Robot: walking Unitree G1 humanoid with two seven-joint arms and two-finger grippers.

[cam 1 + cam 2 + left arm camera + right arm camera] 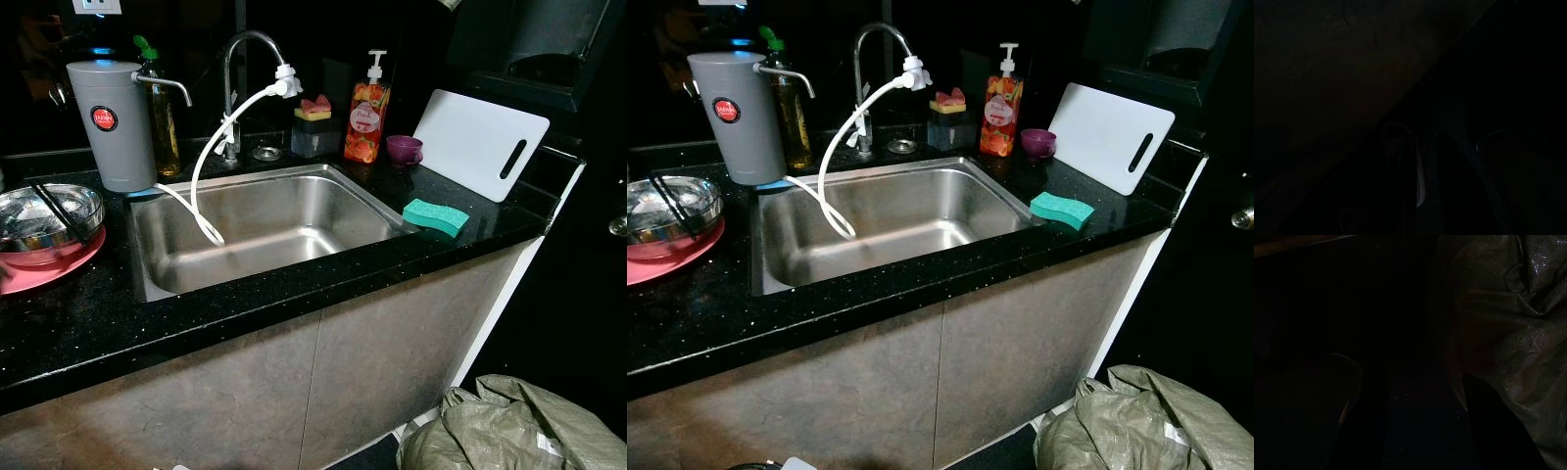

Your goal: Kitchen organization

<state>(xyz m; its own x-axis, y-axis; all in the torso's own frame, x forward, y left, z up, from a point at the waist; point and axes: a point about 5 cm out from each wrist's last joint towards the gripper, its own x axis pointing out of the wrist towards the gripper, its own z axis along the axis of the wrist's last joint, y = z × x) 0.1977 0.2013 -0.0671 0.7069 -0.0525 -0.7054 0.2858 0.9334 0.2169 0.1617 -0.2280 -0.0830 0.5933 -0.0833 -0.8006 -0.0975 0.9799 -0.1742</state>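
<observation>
We face steel sink [323, 211], centre | white cutting board [480, 142] far right | green sponge [436, 216] near counter edge, right; careless reach could knock it off | grippers' finger state: cannot tell, wrist views dark

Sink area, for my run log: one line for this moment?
sink: empty | green sponge: counter, right of sink | arms: idle

Both arms idle in shade, each claw's finger state indiscernible.

Crumpled grey-green woven sack [519, 431] on floor, beside cabinet front [294, 392] below black counter
</observation>
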